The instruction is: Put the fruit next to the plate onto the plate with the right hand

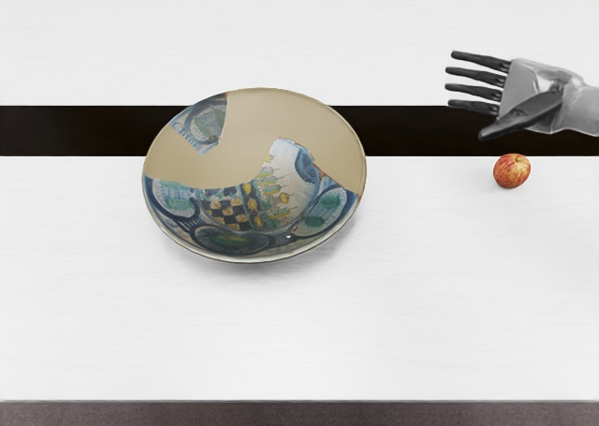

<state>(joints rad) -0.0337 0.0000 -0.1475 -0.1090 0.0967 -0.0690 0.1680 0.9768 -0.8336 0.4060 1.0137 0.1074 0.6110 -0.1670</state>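
- We are seeing the right hand (524, 94) coming in from the picture's right edge, hanging above the white table (281, 332). It is holding nothing.
- Its four dark fingers (477, 74) are lying straight and apart from each other, pointing toward 9 o'clock. The thumb is slanting down toward 8 o'clock.
- The fruit, a small red and yellow apple (512, 170), is sitting on the table at about 6 o'clock from the hand. It is near the thumb tip but not touching it.
- From the plate (253, 126), the apple is lying at 3 o'clock and well apart. Bare white table is running between the two.
- The plate is wide and deep like a bowl. It is standing a little toward 9 o'clock from the middle of the table.
- A dark band (75, 131) is crossing the table from the left picture edge to the right one. The far part of the plate's rim is overlapping this band.
- The table's far edge is showing at 12 o'clock and its near edge at 6 o'clock. A broad free area is lying between the plate and the near edge.
- The apple has free table around it on every side.
- The plate is carrying painted patches in blue, green and yellow, with a checkered spot low in the middle. We cannot tell whether any of it is writing.
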